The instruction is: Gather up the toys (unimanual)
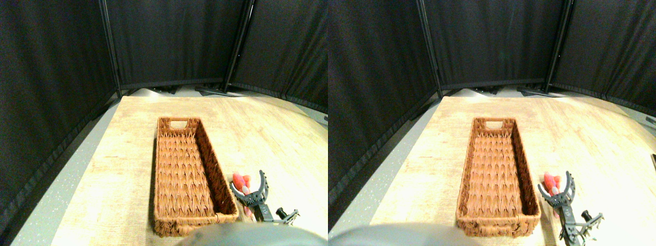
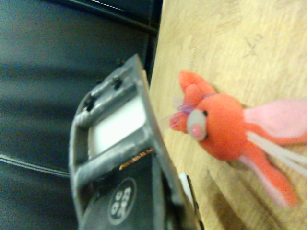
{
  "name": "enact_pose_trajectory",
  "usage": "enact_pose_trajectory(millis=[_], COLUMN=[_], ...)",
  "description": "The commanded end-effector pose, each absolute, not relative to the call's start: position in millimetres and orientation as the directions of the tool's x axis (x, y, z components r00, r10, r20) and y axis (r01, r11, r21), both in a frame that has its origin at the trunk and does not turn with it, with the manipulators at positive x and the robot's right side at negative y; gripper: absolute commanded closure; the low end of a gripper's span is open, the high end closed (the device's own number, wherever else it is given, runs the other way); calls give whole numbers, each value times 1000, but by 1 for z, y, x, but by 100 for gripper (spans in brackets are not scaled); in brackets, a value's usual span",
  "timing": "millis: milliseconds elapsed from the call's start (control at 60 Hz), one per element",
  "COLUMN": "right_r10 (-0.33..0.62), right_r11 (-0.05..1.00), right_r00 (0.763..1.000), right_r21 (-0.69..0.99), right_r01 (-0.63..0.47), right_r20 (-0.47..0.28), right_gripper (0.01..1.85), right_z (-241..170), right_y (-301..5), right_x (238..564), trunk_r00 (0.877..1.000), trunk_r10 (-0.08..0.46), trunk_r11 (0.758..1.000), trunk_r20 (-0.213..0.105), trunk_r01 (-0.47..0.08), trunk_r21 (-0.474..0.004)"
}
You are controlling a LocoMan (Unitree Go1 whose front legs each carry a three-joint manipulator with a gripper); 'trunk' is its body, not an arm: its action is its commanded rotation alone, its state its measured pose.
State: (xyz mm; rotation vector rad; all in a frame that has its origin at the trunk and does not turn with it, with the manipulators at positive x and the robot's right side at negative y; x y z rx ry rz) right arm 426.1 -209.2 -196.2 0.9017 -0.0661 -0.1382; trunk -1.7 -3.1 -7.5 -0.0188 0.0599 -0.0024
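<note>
Nearest us, the dark open-framed right gripper (image 1: 249, 190) spreads wide, holding nothing, around the small red plush mouse toy (image 1: 241, 181) lying on the pale wooden tabletop (image 1: 277, 138) beside the empty brown wicker basket (image 1: 163, 169). We should probably centre before closing.
</note>
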Motion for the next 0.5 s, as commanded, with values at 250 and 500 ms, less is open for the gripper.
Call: enact_pose_trajectory(millis=[250,500], right_r10=[-160,-74], right_r11=[341,182], right_r00=[983,972], right_r21=[930,955], right_r01=[139,235], right_r20=[-88,-225], right_gripper=[115,104], right_z=[-200,-198], right_y=[-221,-221], right_x=[437,435], trunk_r00=[998,998], trunk_r10=[4,0], trunk_r11=[999,999], trunk_r20=[-61,-69], trunk_r01=[-6,-3], trunk_r21=[-38,-47])
